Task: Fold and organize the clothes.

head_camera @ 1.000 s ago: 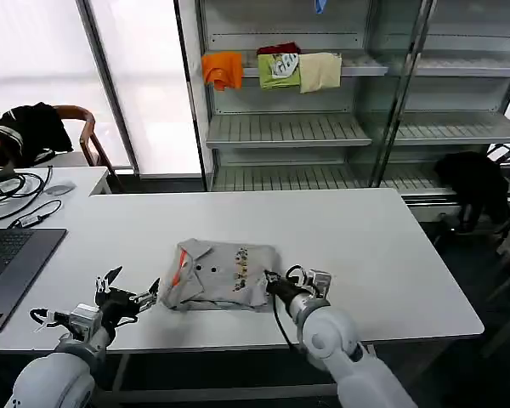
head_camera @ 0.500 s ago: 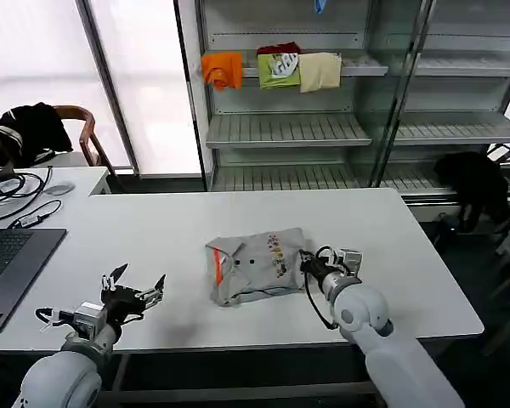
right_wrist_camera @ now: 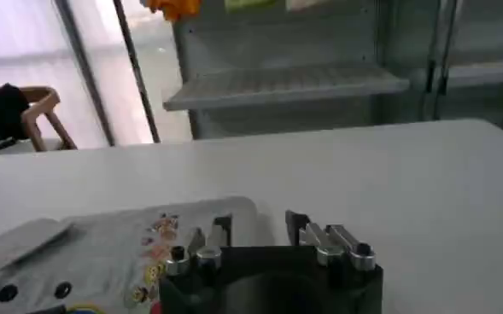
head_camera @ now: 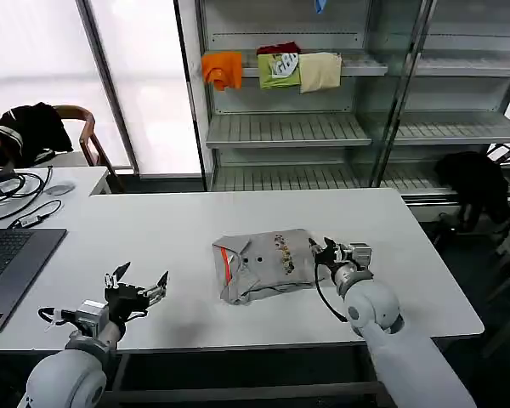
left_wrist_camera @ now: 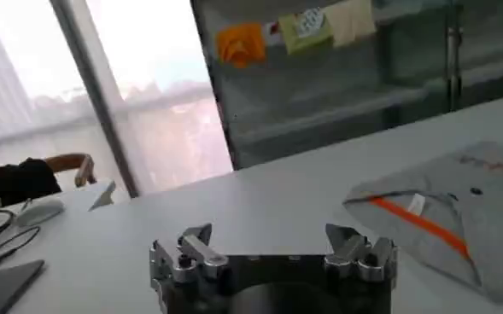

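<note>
Your right gripper (head_camera: 320, 249) has its jaws apart, and they hold nothing; in the right wrist view the two fingers (right_wrist_camera: 221, 230) stand with a clear gap between them, just at the edge of the folded T-shirt (right_wrist_camera: 97, 256). Whether a fingertip touches the cloth you cannot tell from these views. Your left gripper (head_camera: 138, 286) also has its jaws spread wide and empty, hovering low over the bare white table (head_camera: 110, 238), well apart from the shirt on its collar side.

Take the light grey T-shirt (head_camera: 263, 265) as your landmark. It lies folded into a rough rectangle on the table, near the middle of the width and toward your edge. Its collar end, with the orange inner neck label (head_camera: 224, 263) showing, points toward your left gripper; the small multicoloured chest print (head_camera: 285, 253) sits on the half nearer your right gripper. The left wrist view shows the same orange strip (left_wrist_camera: 418, 223) along the open collar.

Beyond the shirt, past the far edge of the table, stands a shelf unit (head_camera: 289, 127) with orange (head_camera: 222, 68), green (head_camera: 278, 71) and cream (head_camera: 320, 70) folded garments on an upper shelf. Off to the shirt's left, a laptop (head_camera: 13, 259) rests at the table's corner.
</note>
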